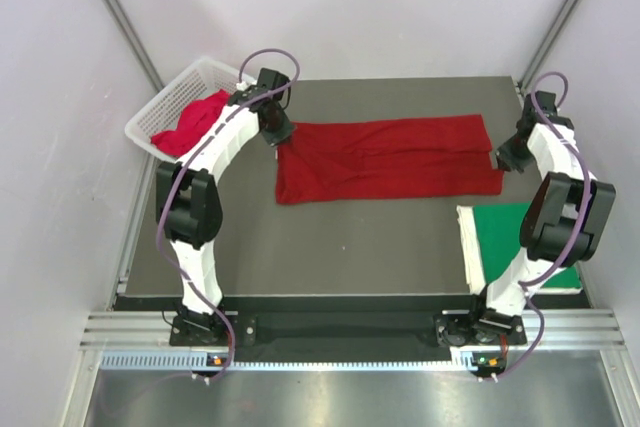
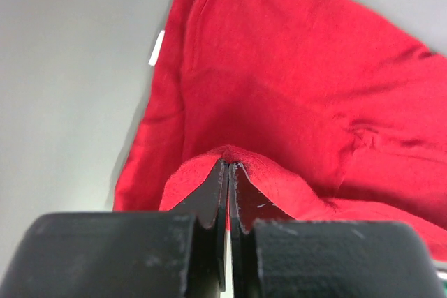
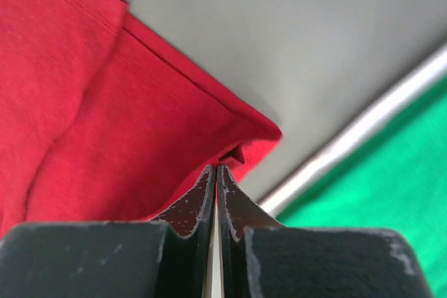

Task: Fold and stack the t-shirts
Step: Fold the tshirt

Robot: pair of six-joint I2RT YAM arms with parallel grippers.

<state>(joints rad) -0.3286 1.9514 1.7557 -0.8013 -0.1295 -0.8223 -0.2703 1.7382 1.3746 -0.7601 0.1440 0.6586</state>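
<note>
The red t-shirt [image 1: 385, 159] is held up off the table [image 1: 350, 247], stretched between the two sets of jaws. Its long side runs straight from one to the other. The left gripper [image 2: 228, 167] has its jaws pressed tight on a little fold of cloth at one end. The right gripper [image 3: 215, 169] pinches the corner at the other end. Each arm is close to its own end. The cloth is soft and dark red, already doubled over, with a few creases. A folded green t-shirt [image 1: 505, 237] lies just beside the right jaws.
</note>
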